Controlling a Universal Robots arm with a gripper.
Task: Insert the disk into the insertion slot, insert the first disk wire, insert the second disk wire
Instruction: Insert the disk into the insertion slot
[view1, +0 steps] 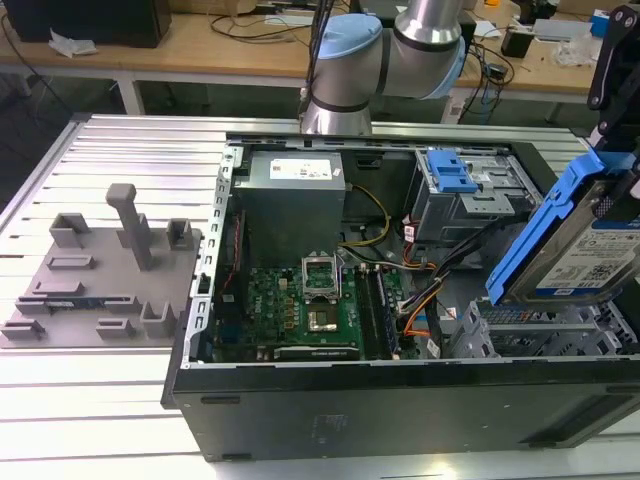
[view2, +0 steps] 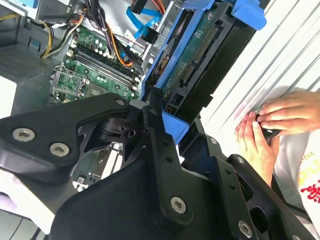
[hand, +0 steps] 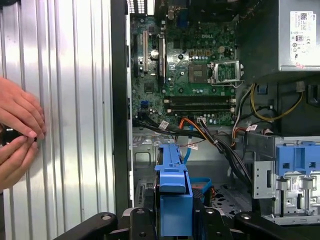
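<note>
Jaws holding the disk (view1: 590, 262) by its blue side edges, disk tilted, just over the insertion slot (view1: 520, 330), open room above

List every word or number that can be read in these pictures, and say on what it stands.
White label on the power supply: print too small to read.
White barcode labels on the disk, held in the gripper: too small to read.
Red print on the person's clothing: cut off, unreadable.
</note>
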